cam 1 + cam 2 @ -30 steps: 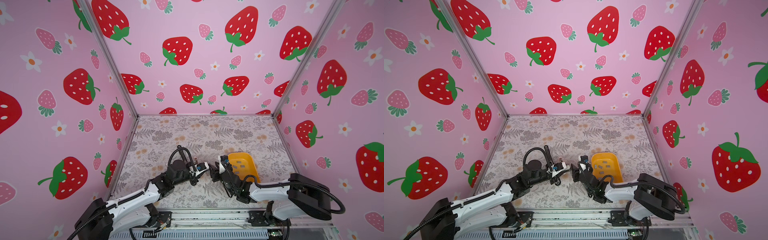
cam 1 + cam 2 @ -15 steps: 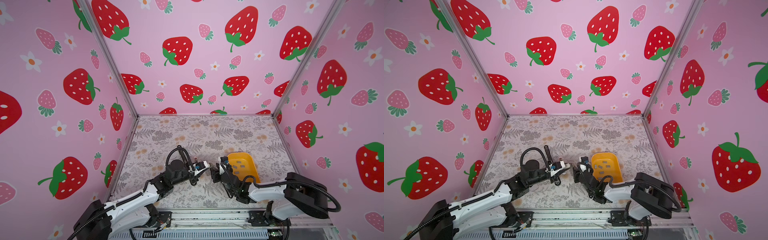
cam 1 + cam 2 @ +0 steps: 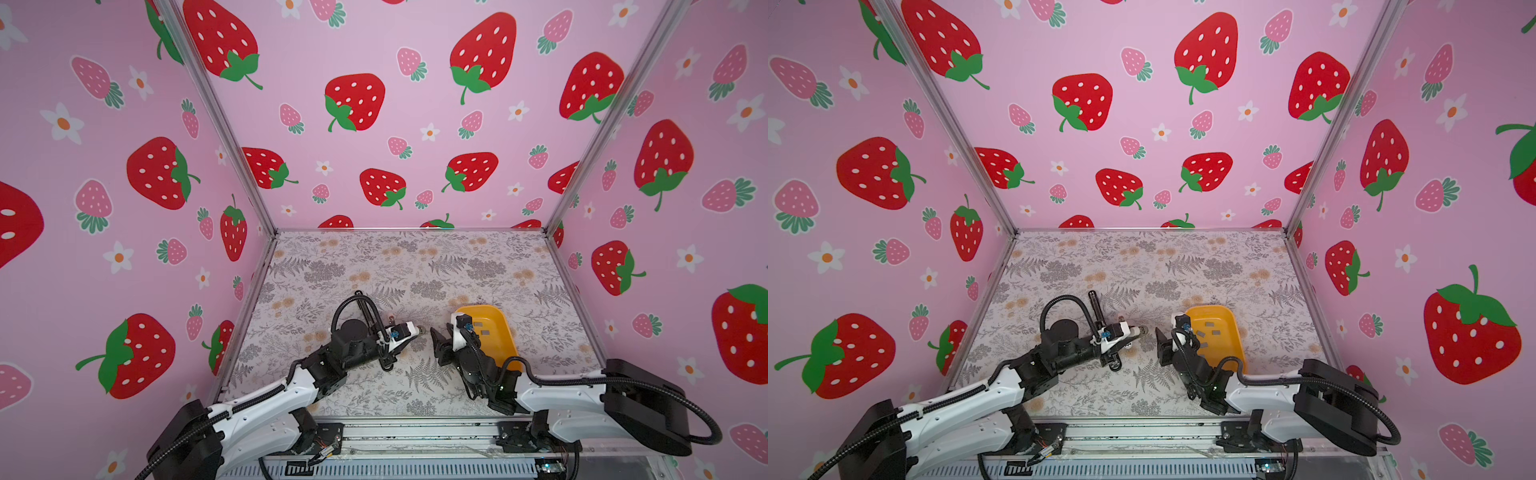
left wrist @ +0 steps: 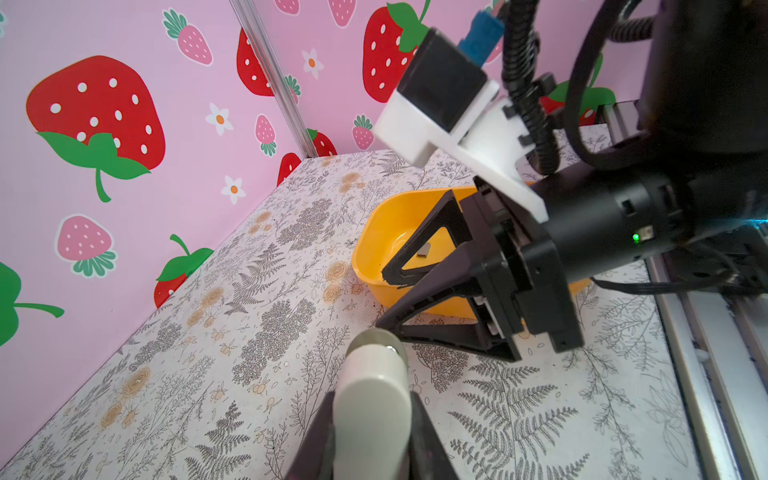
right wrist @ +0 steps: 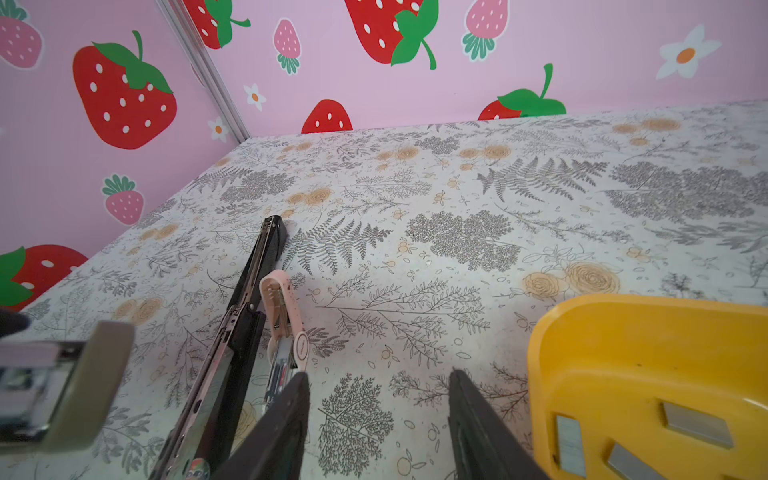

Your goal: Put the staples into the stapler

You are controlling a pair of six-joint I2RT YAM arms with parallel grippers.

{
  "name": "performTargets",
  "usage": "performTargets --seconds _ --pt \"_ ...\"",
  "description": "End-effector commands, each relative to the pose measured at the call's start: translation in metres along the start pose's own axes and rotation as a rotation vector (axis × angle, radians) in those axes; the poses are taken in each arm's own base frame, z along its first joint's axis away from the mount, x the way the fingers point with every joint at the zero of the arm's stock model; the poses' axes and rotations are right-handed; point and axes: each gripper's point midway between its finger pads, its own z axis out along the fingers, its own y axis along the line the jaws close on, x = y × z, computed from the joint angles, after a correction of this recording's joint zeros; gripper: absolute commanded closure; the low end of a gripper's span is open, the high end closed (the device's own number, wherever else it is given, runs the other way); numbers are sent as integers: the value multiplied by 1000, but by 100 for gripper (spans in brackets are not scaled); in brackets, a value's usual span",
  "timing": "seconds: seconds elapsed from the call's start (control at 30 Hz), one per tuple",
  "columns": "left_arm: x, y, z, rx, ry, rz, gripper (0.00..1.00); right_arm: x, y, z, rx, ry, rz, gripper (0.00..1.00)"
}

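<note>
My left gripper [image 4: 372, 399] is shut on a cream stapler [image 4: 374, 374], held just above the mat; in both top views the stapler's tip [image 3: 419, 330] [image 3: 1142, 330] points right at my right gripper [image 3: 441, 332] [image 3: 1165, 334]. That gripper [image 5: 380, 374] stands open a short way from the tip, nothing between its fingers. The staples [image 5: 698, 424] [image 3: 478, 324] [image 3: 1209, 324], small grey strips, lie in a yellow tray [image 5: 623, 332] [image 3: 500, 336] [image 3: 1231, 332] just right of the right gripper. The cream stapler [image 5: 62, 382] also shows in the right wrist view.
A black stapler [image 5: 249, 311] [image 3: 1094, 305] lies swung open on the floral mat behind the left gripper. Beside it lies a small pink stapler [image 5: 284, 316]. Pink strawberry walls close in the left, back and right; a metal rail runs along the front.
The right gripper's jaws have spread a little wider. The right arm has drawn back to the right, away from the stapler's tip; the left arm has hardly shifted, and the cream stapler stays in the left gripper.
</note>
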Motion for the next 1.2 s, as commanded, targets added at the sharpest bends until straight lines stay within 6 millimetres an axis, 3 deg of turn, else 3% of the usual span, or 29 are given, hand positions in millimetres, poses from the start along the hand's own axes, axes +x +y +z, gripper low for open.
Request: performTargets --seconds 0.0,0.17,0.3,0.4,0.57,0.73,0.83,1.17 --pt "-11 0 -2 4 -46 18 100 -9 -3 -7 -3 -37 -82 43" --pt "-10 -3 -2 21 -40 21 100 -27 12 -27 -152 -126 -204 41" --pt "-11 -8 -3 51 -44 44 100 -26 41 -48 -373 -168 -322 40" --pt "-10 -11 -5 67 -42 64 100 -27 52 -60 -456 -187 -361 40" --pt "-8 -14 -7 79 -33 84 100 -45 72 -82 -597 -263 -348 52" --pt "-12 -22 -9 126 -54 97 100 -56 85 -80 -635 -268 -337 69" --pt "-15 -26 -11 143 -69 101 100 -47 93 -71 -644 -225 -352 75" --pt "-26 -35 -17 201 -121 106 100 -28 84 -49 -557 -164 -366 81"
